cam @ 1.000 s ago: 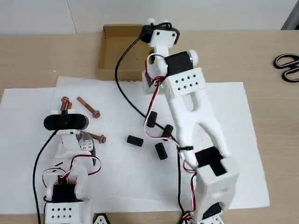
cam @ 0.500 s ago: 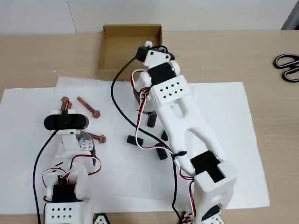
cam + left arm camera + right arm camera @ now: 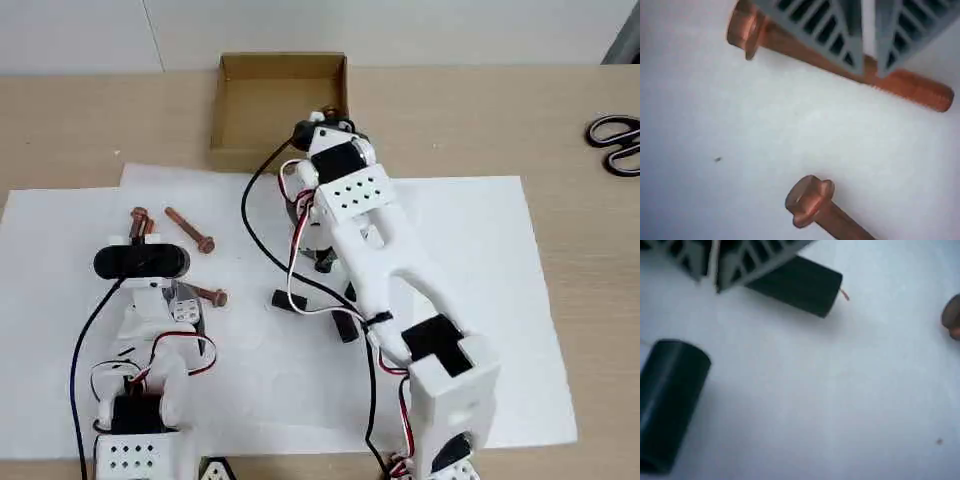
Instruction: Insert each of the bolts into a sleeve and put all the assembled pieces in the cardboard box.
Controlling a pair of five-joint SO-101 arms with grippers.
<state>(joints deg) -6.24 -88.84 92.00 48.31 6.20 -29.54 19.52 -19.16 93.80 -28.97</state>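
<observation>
The open cardboard box (image 3: 236,95) stands at the table's far edge. Four copper bolts lie on the white paper: one long one (image 3: 189,230), two close together just beyond the left arm's black part, and one (image 3: 138,217) at my left gripper (image 3: 140,228). In the left wrist view that gripper (image 3: 870,67) hovers over a bolt (image 3: 912,87), fingers almost together, holding nothing; a second bolt (image 3: 812,202) lies nearby. My right gripper (image 3: 315,240) is low over the black sleeves (image 3: 289,300) (image 3: 345,326). It (image 3: 715,282) is shut to a thin slit beside one sleeve (image 3: 800,285); another sleeve (image 3: 670,400) lies close.
The white paper (image 3: 480,260) covers most of the table in front of the arms. Scissors (image 3: 615,140) lie at the far right on bare wood. The right arm's black cable (image 3: 262,200) loops across the paper between the bolts and the sleeves.
The right arm has pulled back from the cardboard box and come down over the black sleeves. The left arm and the bolts have not moved.
</observation>
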